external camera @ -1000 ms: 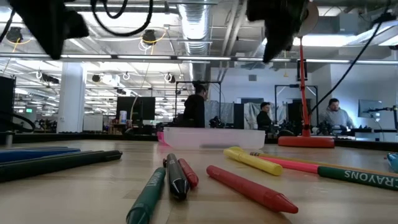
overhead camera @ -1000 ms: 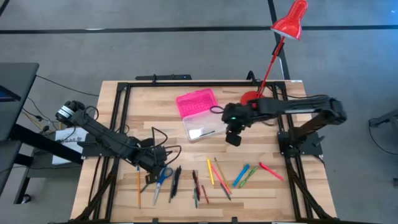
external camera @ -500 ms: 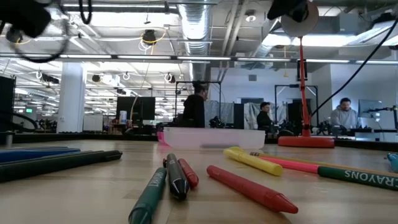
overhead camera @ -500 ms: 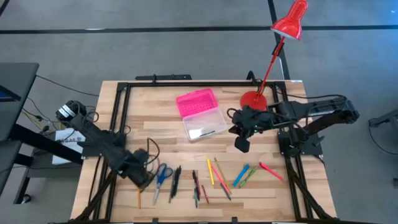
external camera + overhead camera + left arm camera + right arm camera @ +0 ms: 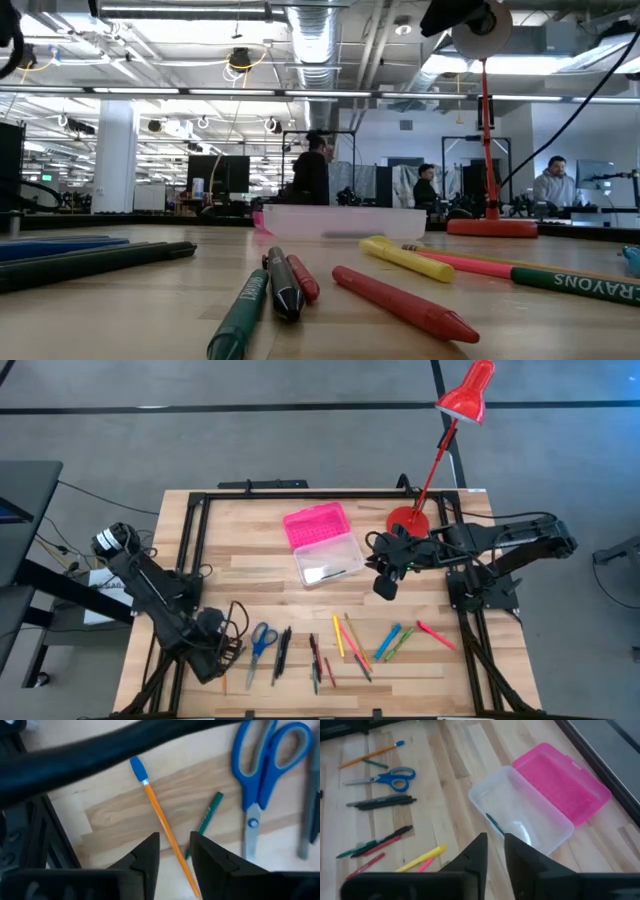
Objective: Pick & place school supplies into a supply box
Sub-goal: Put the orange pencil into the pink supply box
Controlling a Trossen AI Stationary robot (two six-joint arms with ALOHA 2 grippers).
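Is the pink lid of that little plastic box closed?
No, the pink lid lies flipped open beside the clear base, which has a thin green pencil inside.

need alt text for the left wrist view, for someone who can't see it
The left tool hangs over a wooden table with its two dark fingers slightly apart, straddling an orange pencil with a blue end. A short green pencil lies just beside it, and blue-handled scissors lie farther off.
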